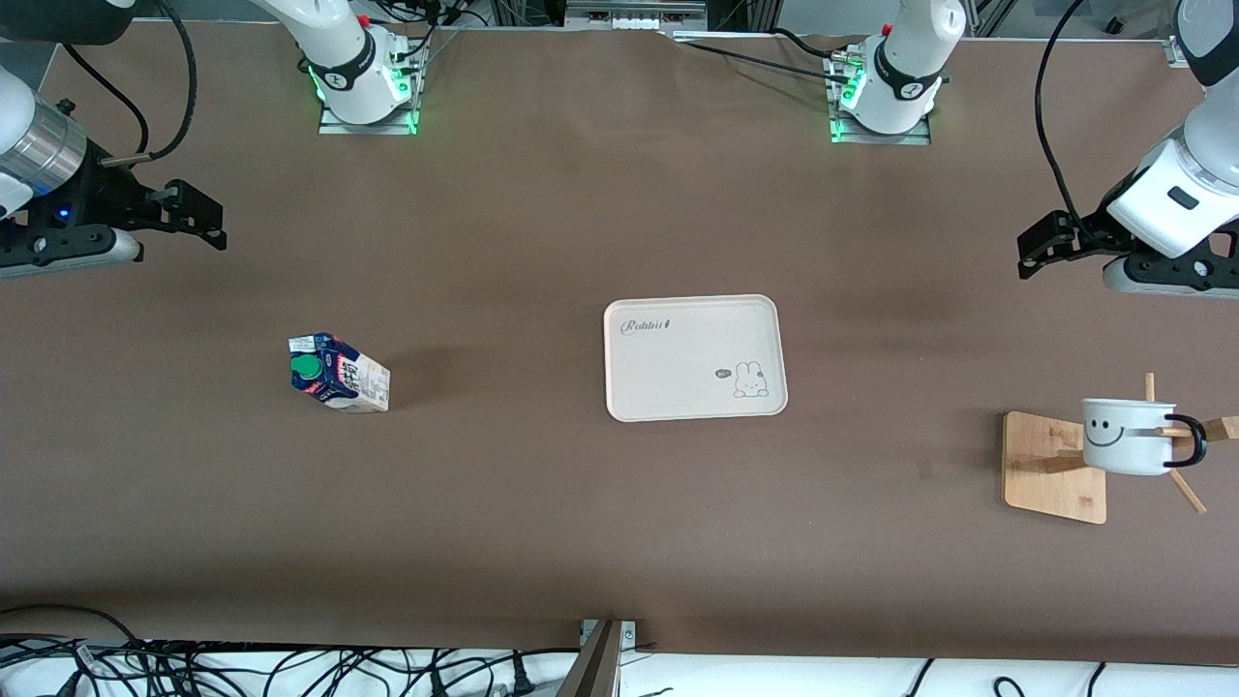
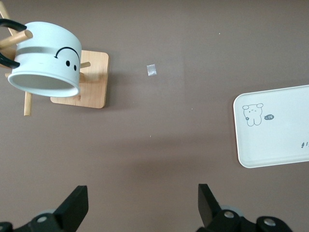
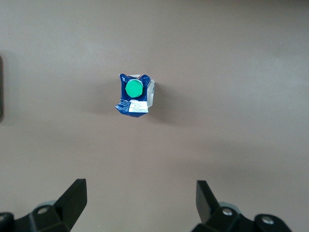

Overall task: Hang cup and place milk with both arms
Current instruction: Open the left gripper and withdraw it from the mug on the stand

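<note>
The cup (image 1: 1128, 436), a white mug with a smiley face, hangs by its black handle on a peg of a wooden rack (image 1: 1050, 465) at the left arm's end of the table. The left wrist view shows the cup (image 2: 46, 58) on the rack (image 2: 89, 72) too. The milk (image 1: 339, 373) stands upright on the table toward the right arm's end, its green cap showing in the right wrist view on the milk (image 3: 134, 95). My left gripper (image 1: 1031, 254) (image 2: 141, 193) hovers open and empty over bare table. My right gripper (image 1: 208, 227) (image 3: 140, 188) is open and empty above the table, apart from the milk.
A beige tray (image 1: 692, 358) with a rabbit drawing lies empty at the table's middle, also in the left wrist view as the tray (image 2: 275, 125). A small scrap (image 2: 151, 69) lies on the table beside the rack. Cables run along the table's front edge.
</note>
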Robot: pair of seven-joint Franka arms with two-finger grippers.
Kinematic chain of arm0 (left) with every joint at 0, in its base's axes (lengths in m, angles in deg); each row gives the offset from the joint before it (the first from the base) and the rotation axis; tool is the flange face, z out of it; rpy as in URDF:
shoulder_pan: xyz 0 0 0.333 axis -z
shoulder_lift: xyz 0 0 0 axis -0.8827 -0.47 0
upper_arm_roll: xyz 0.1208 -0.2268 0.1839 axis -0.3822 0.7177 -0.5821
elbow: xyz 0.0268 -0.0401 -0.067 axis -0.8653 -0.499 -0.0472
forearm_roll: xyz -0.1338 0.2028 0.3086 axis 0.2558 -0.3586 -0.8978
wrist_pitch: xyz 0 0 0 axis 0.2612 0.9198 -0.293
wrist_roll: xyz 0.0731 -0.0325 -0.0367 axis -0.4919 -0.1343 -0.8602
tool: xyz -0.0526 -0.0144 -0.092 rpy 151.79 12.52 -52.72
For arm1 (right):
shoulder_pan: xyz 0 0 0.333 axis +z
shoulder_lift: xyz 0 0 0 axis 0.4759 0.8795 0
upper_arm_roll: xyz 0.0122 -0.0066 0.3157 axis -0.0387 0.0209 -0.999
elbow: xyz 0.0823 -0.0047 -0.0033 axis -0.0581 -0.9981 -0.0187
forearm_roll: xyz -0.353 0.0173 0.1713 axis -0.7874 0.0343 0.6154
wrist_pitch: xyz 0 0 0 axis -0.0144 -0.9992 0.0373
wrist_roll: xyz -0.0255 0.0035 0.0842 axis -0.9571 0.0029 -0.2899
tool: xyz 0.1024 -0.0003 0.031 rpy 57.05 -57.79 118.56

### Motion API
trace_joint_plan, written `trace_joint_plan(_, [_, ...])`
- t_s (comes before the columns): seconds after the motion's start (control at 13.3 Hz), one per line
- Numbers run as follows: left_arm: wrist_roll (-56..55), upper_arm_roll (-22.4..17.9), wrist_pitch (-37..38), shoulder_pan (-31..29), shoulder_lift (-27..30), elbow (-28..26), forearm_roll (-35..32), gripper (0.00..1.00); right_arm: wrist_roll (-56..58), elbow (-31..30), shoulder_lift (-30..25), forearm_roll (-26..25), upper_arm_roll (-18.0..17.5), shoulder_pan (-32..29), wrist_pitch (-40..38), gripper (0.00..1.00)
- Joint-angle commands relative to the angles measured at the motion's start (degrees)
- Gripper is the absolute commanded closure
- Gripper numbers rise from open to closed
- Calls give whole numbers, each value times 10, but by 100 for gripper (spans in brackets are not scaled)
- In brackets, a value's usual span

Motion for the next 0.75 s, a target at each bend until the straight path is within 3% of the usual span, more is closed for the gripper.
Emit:
trace_joint_plan(0.0, [3,-8,22,-2,9,3,4,0,9,10,3,-5,0,2,-2,0])
trace_joint_plan(0.68, [5,-7,24,-1,2,19,5,0,11,14,6,-5,0,2,-2,0])
